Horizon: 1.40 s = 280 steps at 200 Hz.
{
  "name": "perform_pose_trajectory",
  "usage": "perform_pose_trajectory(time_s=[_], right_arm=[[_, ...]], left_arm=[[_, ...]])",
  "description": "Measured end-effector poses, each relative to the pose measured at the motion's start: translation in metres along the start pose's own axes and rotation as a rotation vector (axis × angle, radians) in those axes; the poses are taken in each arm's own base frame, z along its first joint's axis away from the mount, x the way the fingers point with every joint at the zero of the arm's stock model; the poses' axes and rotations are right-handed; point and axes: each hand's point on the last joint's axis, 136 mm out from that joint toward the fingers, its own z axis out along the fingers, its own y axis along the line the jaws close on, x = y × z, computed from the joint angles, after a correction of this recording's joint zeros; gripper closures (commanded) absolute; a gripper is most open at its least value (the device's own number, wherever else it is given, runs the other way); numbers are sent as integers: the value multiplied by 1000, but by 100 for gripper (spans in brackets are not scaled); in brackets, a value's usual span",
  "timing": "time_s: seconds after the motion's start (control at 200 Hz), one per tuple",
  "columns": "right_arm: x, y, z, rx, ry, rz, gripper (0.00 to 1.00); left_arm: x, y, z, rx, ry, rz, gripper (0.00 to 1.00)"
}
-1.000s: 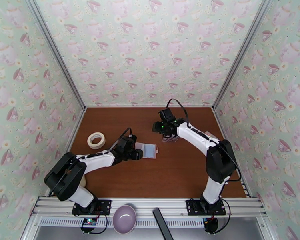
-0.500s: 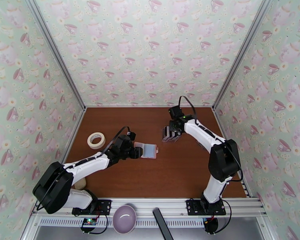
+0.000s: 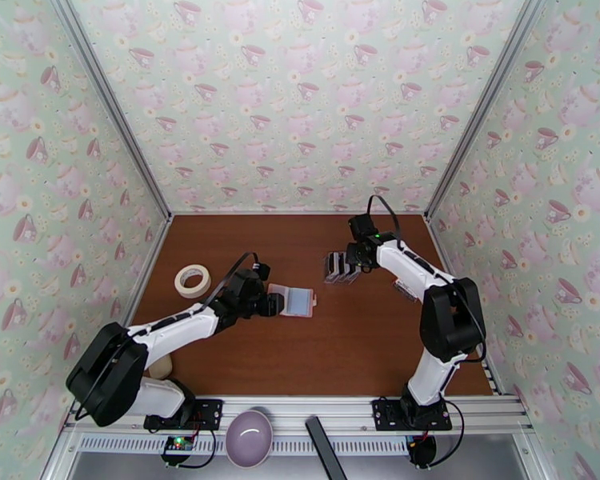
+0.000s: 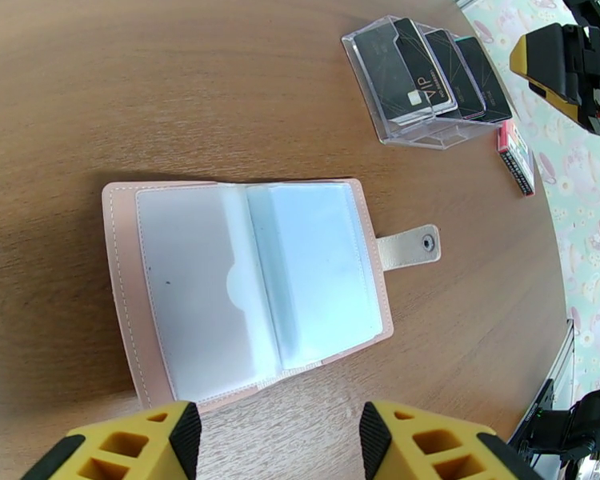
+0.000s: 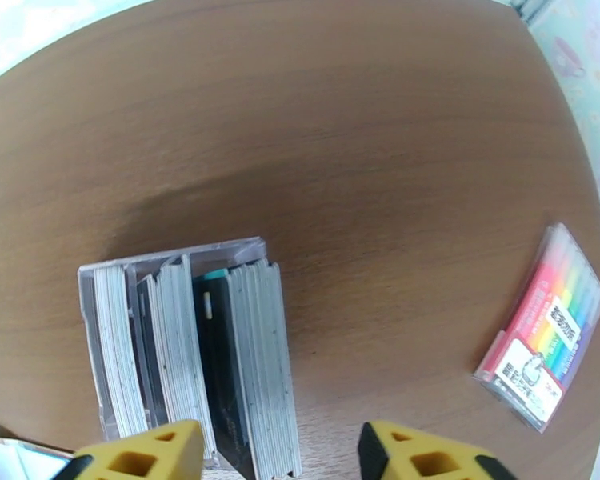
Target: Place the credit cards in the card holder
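Observation:
The card holder (image 3: pixel 297 300) (image 4: pixel 252 290) lies open and flat on the brown table, pink with pale clear pockets, its snap tab (image 4: pixel 410 247) pointing right. My left gripper (image 3: pixel 274 305) (image 4: pixel 276 450) hovers at its near-left edge, open, with nothing between the yellow fingertips (image 4: pixel 132 446). The credit cards (image 3: pixel 342 267) (image 4: pixel 428 70) (image 5: pixel 252 354) stand bunched, black and white, in a clear stand (image 5: pixel 100 330). My right gripper (image 3: pixel 354 258) (image 5: pixel 280 458) is just over the stand's right side, open. The rightmost stack reaches into its gap near the left finger.
A pack of coloured highlighters (image 3: pixel 404 290) (image 5: pixel 544 330) lies right of the stand. A tape roll (image 3: pixel 192 280) sits at the left of the table (image 3: pixel 340 346). A purple bowl (image 3: pixel 249 438) rests on the front rail. Patterned walls close in three sides.
The right wrist has swung right and back off the top of the card stand, which now shows beside it. The left arm stretched out a little; its gripper stays by the card holder.

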Motion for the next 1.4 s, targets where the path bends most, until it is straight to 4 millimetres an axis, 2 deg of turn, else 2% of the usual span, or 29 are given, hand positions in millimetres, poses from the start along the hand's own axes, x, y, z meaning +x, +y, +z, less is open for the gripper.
perform_pose_trajectory(time_s=[0.235, 0.421, 0.696, 0.987, 1.402], right_arm=[[2, 0, 8, -37, 5, 20, 41], [16, -9, 19, -55, 48, 42, 41], [13, -1, 22, -113, 43, 55, 41], [17, -5, 31, -118, 70, 69, 42], [17, -7, 32, -114, 71, 72, 45]], left_arm=[[1, -1, 3, 9, 8, -4, 42], [5, 3, 7, 4, 23, -11, 42], [10, 5, 12, 9, 47, -22, 42], [13, 7, 16, 4, 60, -28, 42], [13, 8, 18, 4, 61, -28, 42]])
